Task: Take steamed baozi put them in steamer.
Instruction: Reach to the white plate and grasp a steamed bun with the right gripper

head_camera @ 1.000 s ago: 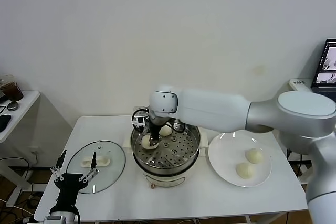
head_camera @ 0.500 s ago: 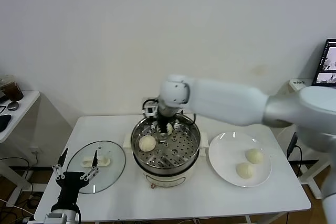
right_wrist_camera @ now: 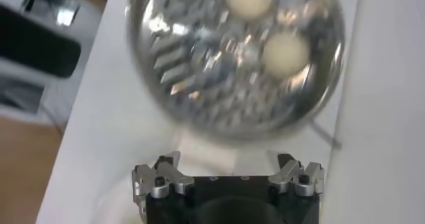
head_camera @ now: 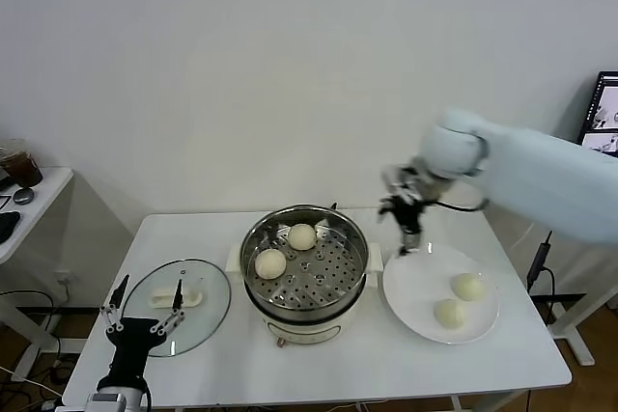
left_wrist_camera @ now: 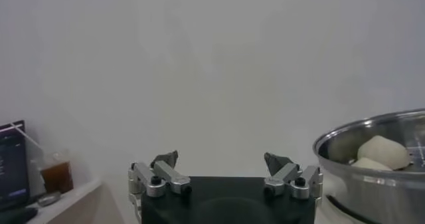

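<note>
White table [head_camera: 319, 354] before a plain wall | left gripper [head_camera: 142, 323] parked near-left, fingers spread, empty | steamer [head_camera: 305, 272] centre: two smooth cream baozi [head_camera: 271, 263] inside | your right gripper [head_camera: 406, 234] spread, empty, above the plate's far-left rim [head_camera: 394, 275] | remaining buns [head_camera: 467, 287] lie right and nearer; round, no long axis.

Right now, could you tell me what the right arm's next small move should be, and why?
Probably move the open, empty right end effector right and down to the farther steamed baozi on the plate. Two baozi already sit in the steamer, and two remain on the plate. The left end effector waits by the glass lid.
</note>
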Tool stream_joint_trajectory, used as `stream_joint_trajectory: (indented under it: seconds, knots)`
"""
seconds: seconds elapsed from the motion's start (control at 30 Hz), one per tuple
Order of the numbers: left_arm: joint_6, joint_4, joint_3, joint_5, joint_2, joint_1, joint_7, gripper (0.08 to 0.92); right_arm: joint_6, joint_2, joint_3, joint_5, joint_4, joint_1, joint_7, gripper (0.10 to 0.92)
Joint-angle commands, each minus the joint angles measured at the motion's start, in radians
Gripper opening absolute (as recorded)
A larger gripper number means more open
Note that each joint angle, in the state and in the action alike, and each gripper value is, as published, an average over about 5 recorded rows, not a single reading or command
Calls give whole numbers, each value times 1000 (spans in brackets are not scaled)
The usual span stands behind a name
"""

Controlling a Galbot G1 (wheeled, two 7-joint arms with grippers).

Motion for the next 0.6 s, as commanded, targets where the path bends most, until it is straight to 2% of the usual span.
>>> stream_joint_trajectory:
  seconds: [0.03,0.3,0.6]
  knots:
    - [-1,1,1,1,0,0,0,823,121,-229,99,-174,57,-172,-62,823]
    - [-1,-4,-2,11,-2,14,1,823,117,-248,307,-263,21,-513,14,823]
    - [-1,-16,-6,23,-13,30,0,823,103,-186,425,-317,-46,-659,81,823]
